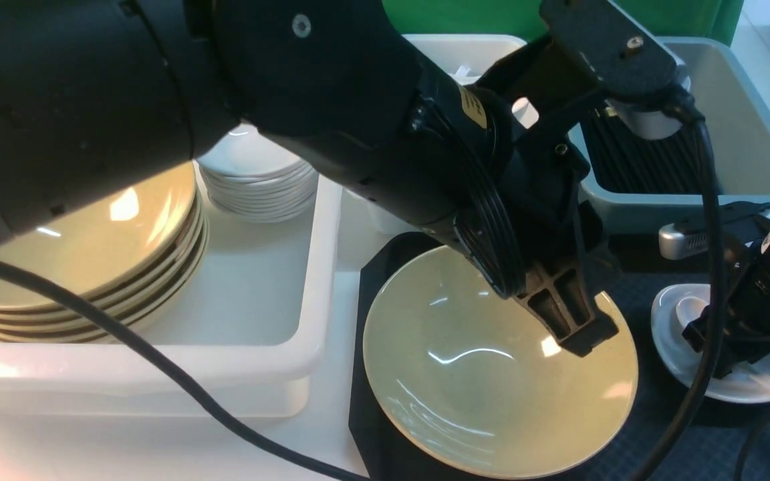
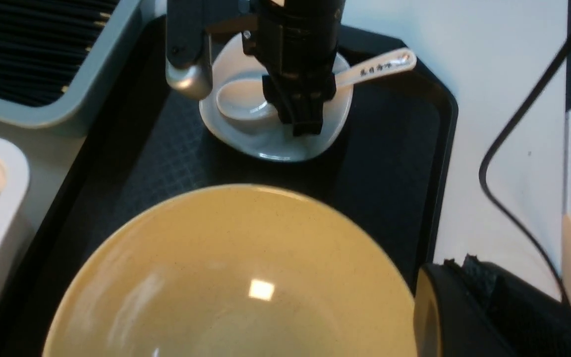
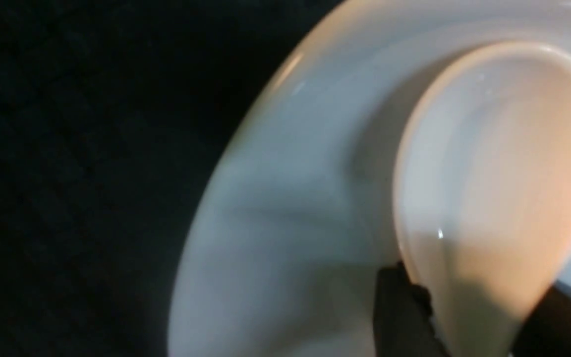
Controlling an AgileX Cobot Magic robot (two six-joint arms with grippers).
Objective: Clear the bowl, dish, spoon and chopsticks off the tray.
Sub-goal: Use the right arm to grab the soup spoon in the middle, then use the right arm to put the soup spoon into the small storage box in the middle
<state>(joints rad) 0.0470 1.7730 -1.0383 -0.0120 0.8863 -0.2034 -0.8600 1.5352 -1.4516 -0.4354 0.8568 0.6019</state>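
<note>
The pale yellow bowl sits on the left part of the black tray. My left gripper is shut and empty, above its right part. Further right on the tray, the small white dish holds the white spoon, whose handle sticks out over the dish's edge. My right gripper reaches straight down into the dish, with one finger pressed against each side of the spoon's neck. The chopsticks are not visible on the tray.
A white bin left of the tray holds a stack of yellow bowls and a stack of white dishes. A blue-grey bin behind the tray holds many long black sticks. Another white bin stands at the back.
</note>
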